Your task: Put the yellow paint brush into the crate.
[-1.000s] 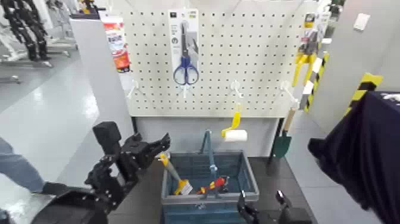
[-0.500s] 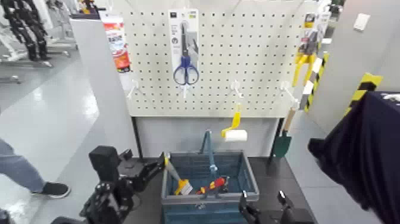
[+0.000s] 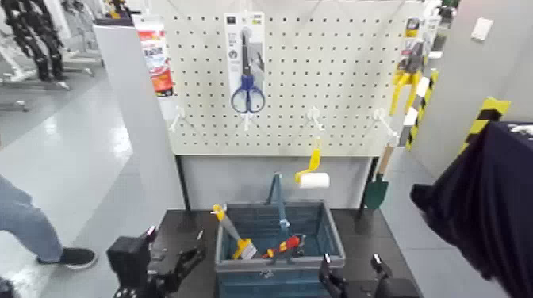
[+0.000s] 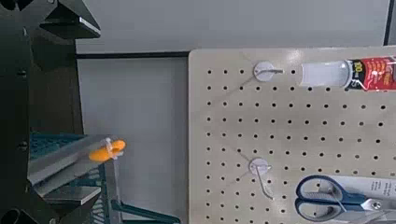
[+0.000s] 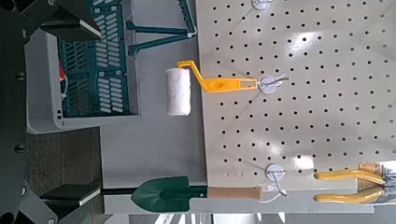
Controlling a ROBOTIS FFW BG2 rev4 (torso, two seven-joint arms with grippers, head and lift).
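The yellow paint brush (image 3: 230, 231) lies inside the crate (image 3: 333, 238), slanted. Its handle end rests over the crate's left rim and its pale bristles point down at the crate floor. The left wrist view shows the handle tip of the brush (image 4: 103, 150) above the crate's rim (image 4: 51, 149). My left gripper (image 3: 182, 265) is open and empty, low at the front left, apart from the crate. My right gripper (image 3: 349, 268) is open and empty too, parked just in front of the crate's right corner.
A red-and-yellow tool (image 3: 284, 246) also lies in the crate. On the pegboard (image 3: 333, 79) hang blue scissors (image 3: 247, 91), a yellow-handled roller (image 3: 311, 170), a green trowel (image 3: 376, 186) and yellow pliers (image 3: 406, 79). A person's leg (image 3: 24, 226) stands at the left, dark cloth (image 3: 484, 206) at the right.
My left arm has dropped from beside the brush's handle to low at the front left, its gripper still open. The brush stays in the crate. The person's leg shifted.
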